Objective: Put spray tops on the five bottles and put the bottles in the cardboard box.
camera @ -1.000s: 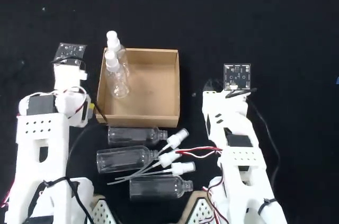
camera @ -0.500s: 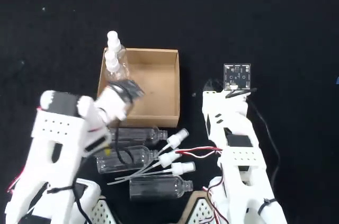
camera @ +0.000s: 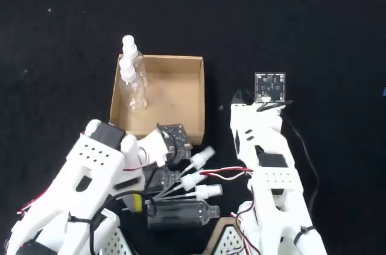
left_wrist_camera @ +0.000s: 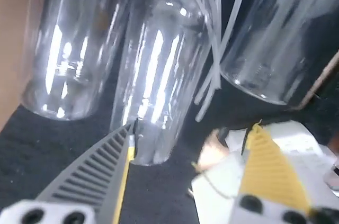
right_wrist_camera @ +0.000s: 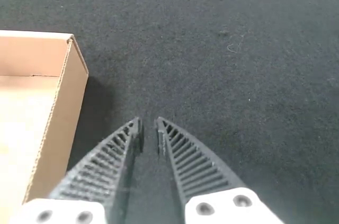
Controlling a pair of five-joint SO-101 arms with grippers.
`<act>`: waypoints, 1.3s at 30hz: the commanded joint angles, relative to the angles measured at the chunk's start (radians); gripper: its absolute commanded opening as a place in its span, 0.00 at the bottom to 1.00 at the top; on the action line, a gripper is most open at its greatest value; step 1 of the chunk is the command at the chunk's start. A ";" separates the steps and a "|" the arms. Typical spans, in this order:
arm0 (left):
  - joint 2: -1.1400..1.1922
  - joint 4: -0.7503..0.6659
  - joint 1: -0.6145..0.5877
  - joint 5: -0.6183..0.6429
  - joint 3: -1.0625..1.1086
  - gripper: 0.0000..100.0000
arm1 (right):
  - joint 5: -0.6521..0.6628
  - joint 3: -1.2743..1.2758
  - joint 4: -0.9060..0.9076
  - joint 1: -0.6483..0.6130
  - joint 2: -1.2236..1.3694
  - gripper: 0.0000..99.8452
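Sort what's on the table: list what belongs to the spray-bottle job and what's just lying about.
Job:
cardboard box
two capped bottles inside it
three open bottles lying in front of the box
three loose spray tops beside them

Lying about:
red and white wires next to the tops
black table cover

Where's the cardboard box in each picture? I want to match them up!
High view: the cardboard box sits near the picture's middle, two spray-topped bottles inside.
Left wrist view: its tan wall, beside the lying clear bottles.
Right wrist view: its corner and outer wall, beside the right end effector.
Shared landmark: the black cloth under the box.
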 commanded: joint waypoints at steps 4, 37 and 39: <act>-0.020 -0.173 0.001 -0.055 0.128 0.30 | 0.008 -0.010 -0.029 -0.006 -0.036 0.03; -0.032 -0.183 -0.064 -0.058 0.120 0.25 | 0.008 -0.010 -0.029 -0.008 -0.036 0.03; -0.029 -0.180 -0.050 -0.057 0.124 0.19 | 0.008 -0.010 -0.029 -0.008 -0.036 0.03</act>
